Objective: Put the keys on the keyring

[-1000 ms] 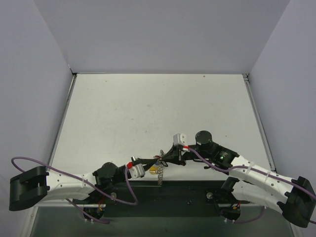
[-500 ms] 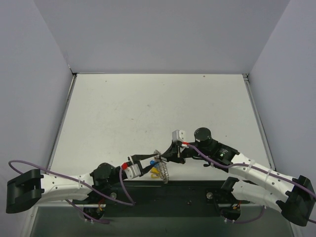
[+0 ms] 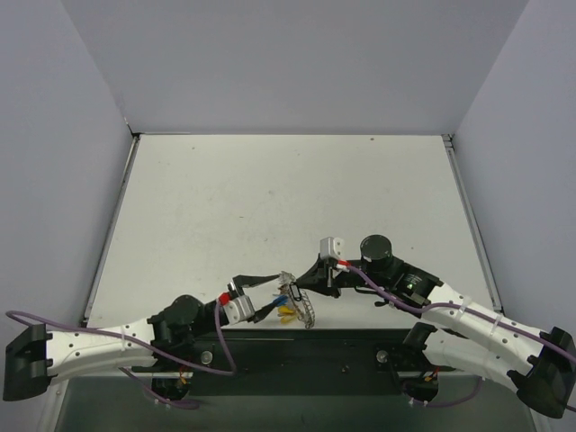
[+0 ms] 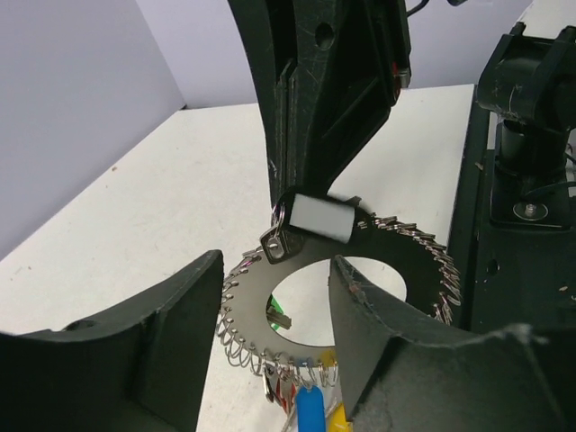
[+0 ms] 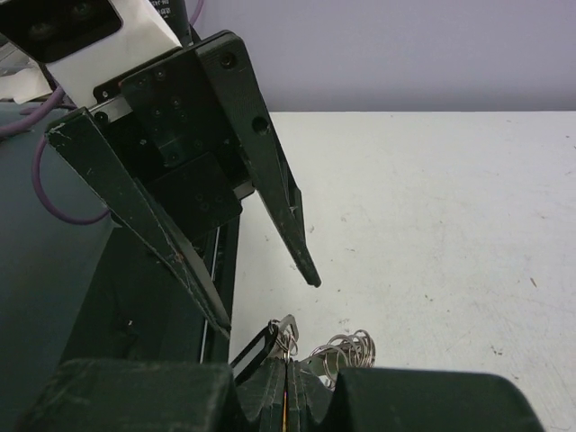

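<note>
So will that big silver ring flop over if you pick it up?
Probably not: pinched at just one edge, the keyring looks flat and round, so it seems stiff. The keys dangling from its rim would likely swing and jingle.

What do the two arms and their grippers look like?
The left arm and right arm have white links, black joints and a purple cable each. Near each wrist sit a red band and a white camera block. The left gripper and right gripper have black tapered fingers.

White table [image 3: 270, 198], lavender walls [image 3: 288, 63]
</note>
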Available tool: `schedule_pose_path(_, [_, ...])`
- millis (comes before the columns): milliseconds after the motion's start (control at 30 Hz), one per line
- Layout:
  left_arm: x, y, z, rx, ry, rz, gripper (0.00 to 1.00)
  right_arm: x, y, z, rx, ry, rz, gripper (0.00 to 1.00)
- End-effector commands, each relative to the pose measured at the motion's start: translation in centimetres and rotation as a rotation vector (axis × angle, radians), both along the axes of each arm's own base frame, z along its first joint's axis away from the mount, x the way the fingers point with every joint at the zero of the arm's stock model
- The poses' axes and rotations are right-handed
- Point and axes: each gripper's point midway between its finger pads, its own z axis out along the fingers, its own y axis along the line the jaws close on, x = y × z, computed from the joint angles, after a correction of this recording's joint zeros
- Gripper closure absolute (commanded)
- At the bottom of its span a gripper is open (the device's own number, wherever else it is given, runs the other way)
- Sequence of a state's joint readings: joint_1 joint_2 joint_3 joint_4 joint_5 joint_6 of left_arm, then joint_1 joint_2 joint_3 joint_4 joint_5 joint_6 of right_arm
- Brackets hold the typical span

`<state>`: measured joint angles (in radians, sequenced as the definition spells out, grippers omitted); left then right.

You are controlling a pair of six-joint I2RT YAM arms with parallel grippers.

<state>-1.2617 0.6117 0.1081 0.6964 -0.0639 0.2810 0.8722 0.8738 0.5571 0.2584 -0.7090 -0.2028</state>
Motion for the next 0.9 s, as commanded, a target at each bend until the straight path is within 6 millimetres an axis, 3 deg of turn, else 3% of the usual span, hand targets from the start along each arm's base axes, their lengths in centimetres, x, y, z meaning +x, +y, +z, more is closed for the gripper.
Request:
schedule_pose_path(0, [0.4,0.5,4.0,-0.081,0.1,0.032,0.36,0.3,0.7,3.1,0.094,-0.098,0.015,1.0])
schedule_pose_path(33, [0.3,0.5,3.7,-0.068,0.156,0.032,0.32,0.3,0.7,3.0,0.087,-0.097,0.012,1.0])
schedule_pose_path(67, [0.5,0.6,3.9,-0.064,0.176,0.044,0.32,0.4,0.6,3.0,0.085,-0.101,0.009,1.0])
schedule_pose_path(100, [0.5,0.7,5.4,-0.09,0.174,0.045,0.32,0.4,0.6,3.0,0.085,-0.103,0.008,1.0])
schedule_pose_path(133, [0.4,0.7,4.9,-0.066,0.207,0.042,0.32,0.5,0.6,2.9,0.081,-0.102,0.005,1.0])
schedule_pose_path(267, [1.5,1.6,6.4,-0.109,0.33,0.128,0.31,0.5,0.6,3.0,0.081,-0.107,0.003,1.0])
schedule_pose_path(300, [1.6,1.7,5.7,-0.092,0.391,0.148,0.31,0.6,0.6,2.9,0.078,-0.107,0.001,1.0])
schedule_pose_path(333, [1.8,1.8,7.0,-0.111,0.407,0.155,0.31,0.6,0.6,2.9,0.079,-0.108,0.0,1.0])
schedule_pose_path(367, [1.7,1.8,7.2,-0.1,0.422,0.153,0.31,0.6,0.6,2.8,0.076,-0.108,0.0,1.0])
schedule_pose_path(400, [1.7,1.5,6.0,-0.039,0.451,0.161,0.31,0.6,0.6,2.8,0.073,-0.111,0.0,1.0])
schedule_pose_path(433, [1.6,1.4,7.4,-0.039,0.448,0.149,0.31,0.6,0.6,2.8,0.073,-0.112,-0.001,1.0])
schedule_pose_path(467, [0.9,0.9,7.5,-0.008,0.444,0.106,0.32,0.7,0.6,2.9,0.072,-0.115,-0.001,1.0])
schedule_pose_path(500, [0.6,0.7,5.6,0.096,0.452,0.106,0.32,0.7,0.6,2.7,0.066,-0.114,-0.003,1.0])
schedule_pose_path(567, [0.0,0.3,6.0,0.146,0.448,0.066,0.35,0.7,0.6,2.7,0.064,-0.116,0.001,1.0])
schedule_pose_path(600, [0.0,0.1,4.8,0.215,0.45,0.067,0.37,0.7,0.6,2.6,0.058,-0.113,-0.002,1.0])
schedule_pose_path(700, [0.1,-0.2,4.5,0.297,0.447,0.074,0.46,0.7,0.5,2.5,0.049,-0.114,-0.005,1.0])
schedule_pose_path(867, [0.2,-1.7,4.2,0.389,0.445,0.057,0.5,0.8,0.5,2.3,0.044,-0.117,-0.008,1.0])
